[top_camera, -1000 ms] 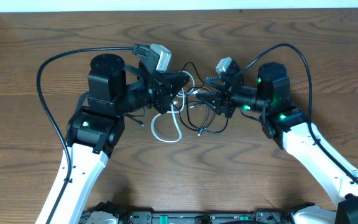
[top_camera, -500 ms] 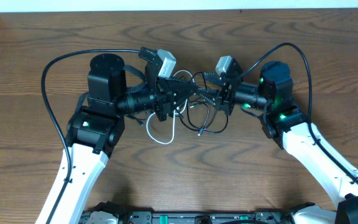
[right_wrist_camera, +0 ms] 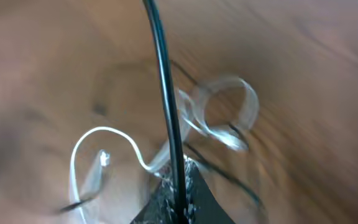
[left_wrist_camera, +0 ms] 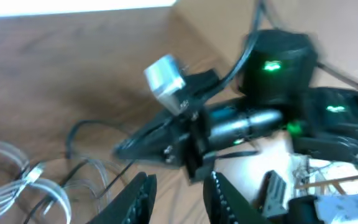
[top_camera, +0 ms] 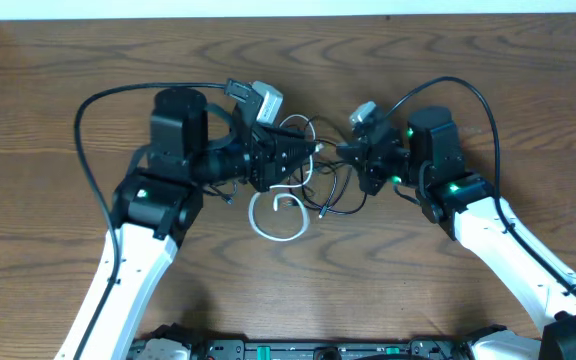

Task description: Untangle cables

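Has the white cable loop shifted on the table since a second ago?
Yes. In the overhead view the white cable loop has slid right and toward the near edge of the table, judged against the wood grain.

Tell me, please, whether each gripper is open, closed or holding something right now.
Left gripper: open, nothing between its fingers.
Right gripper: closed on the black cable.
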You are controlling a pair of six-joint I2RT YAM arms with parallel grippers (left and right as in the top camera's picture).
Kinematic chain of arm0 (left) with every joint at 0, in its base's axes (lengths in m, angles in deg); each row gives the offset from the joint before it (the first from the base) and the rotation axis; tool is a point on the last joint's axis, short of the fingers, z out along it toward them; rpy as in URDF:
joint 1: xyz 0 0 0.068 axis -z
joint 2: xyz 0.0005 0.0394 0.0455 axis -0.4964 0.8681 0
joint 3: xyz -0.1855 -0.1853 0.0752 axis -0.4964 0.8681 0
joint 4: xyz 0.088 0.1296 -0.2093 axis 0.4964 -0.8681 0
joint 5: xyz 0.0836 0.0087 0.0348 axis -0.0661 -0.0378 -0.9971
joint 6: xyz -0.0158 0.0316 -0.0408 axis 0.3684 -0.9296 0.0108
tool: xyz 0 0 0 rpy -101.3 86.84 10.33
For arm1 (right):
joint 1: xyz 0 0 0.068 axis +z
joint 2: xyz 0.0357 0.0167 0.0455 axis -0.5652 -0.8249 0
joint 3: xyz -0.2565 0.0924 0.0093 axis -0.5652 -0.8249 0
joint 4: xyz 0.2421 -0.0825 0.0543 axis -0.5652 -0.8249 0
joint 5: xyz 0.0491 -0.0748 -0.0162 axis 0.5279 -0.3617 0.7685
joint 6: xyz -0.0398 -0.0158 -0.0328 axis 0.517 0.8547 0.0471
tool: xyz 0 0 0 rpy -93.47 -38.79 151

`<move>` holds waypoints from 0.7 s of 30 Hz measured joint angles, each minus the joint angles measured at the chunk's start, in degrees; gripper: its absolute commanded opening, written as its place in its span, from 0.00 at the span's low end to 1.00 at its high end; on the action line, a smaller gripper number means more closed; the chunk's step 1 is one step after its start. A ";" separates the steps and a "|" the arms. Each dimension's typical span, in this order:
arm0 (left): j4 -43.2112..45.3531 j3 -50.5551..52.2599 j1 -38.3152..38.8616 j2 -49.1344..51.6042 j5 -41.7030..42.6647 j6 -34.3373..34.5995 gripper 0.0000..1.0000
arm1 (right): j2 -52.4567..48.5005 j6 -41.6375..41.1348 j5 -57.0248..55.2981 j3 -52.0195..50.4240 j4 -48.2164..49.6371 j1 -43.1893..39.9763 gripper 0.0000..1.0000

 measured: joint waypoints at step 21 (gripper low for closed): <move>-2.27 0.00 0.00 26.34 -9.53 0.04 0.38 | -0.35 -9.73 -26.91 -0.02 -4.00 -0.52 0.01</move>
